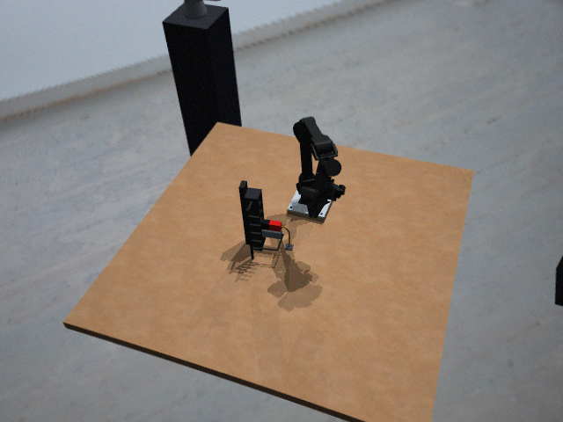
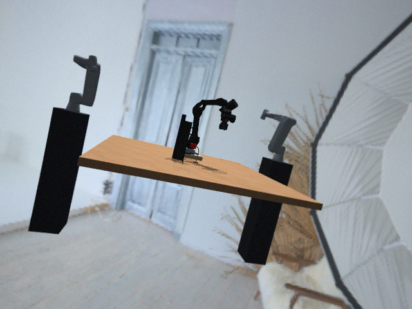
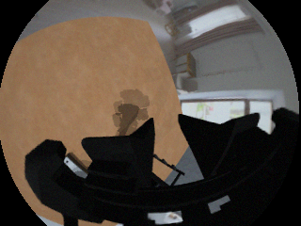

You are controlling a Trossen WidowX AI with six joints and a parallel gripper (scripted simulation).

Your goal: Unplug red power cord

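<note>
The black power strip [image 1: 251, 218] [image 2: 182, 138] stands upright near the middle of the wooden table [image 1: 386, 272] [image 2: 132, 149]. The red plug [image 1: 274, 224] [image 2: 192, 145] sits in the strip's side. Its thin cord [image 1: 286, 236] curves down to the table. My gripper [image 1: 335, 189] [image 2: 223, 125] [image 3: 166, 120] hangs on the folded arm, above the table and well clear of the plug, the cord and the strip. Its fingers stand partly apart with nothing between them. The wrist view shows the table's edge, grey floor and a thin black frame between the fingers.
The arm's pale base plate [image 1: 296, 207] sits just behind the strip. Black pillars [image 1: 204, 68] [image 2: 60, 166] [image 2: 262, 206] carrying grey robot arms stand beside the table edges.
</note>
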